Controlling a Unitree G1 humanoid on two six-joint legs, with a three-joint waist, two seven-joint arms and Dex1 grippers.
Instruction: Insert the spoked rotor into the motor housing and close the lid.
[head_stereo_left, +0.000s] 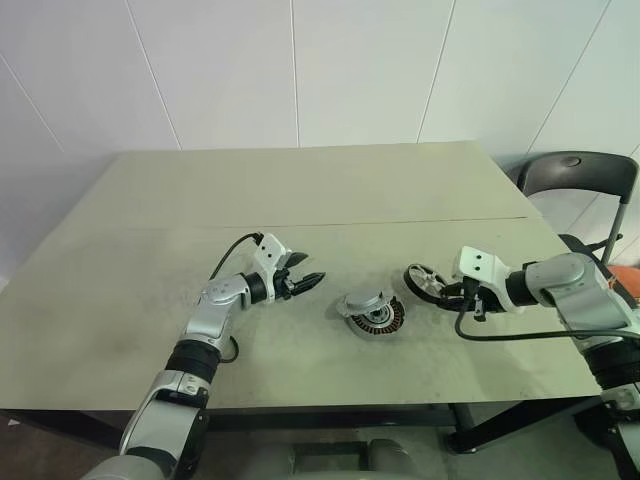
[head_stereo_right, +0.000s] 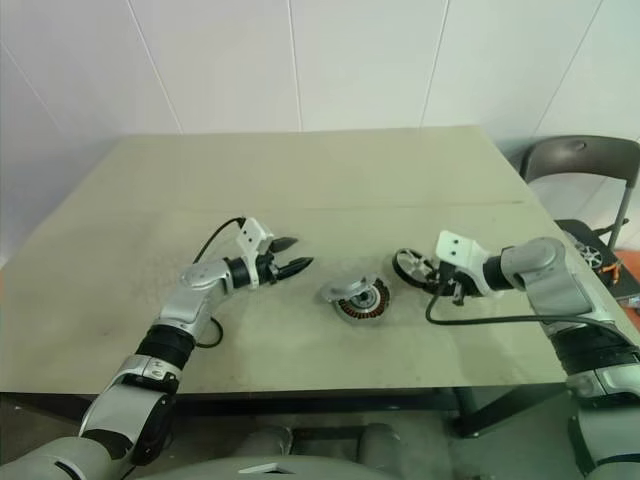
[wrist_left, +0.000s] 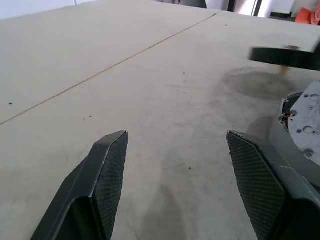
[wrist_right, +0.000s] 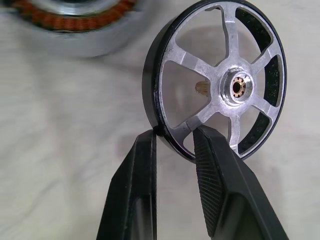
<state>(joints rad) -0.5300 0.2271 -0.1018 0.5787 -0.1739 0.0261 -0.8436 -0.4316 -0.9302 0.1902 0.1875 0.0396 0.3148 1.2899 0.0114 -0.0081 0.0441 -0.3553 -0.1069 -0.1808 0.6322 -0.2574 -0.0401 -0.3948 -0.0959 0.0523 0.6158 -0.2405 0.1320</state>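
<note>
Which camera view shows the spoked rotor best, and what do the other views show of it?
The right wrist view: the spoked rotor is close, its spokes and hub clear, its rim pinched by the right gripper. Both eye views show it as a small dark wheel; the left wrist view shows a blurred edge.

Table layout
Motor housing (head_stereo_left: 371, 314) on the table (head_stereo_left: 300, 190); spoked rotor (head_stereo_left: 424, 280) near, at its two o'clock.

A bare test room or lab: a plain grey-green counter (head_stereo_left: 300, 200) set against white panelled walls (head_stereo_left: 300, 70), with a dark office chair (head_stereo_left: 578, 175) pushed to one side.
</note>
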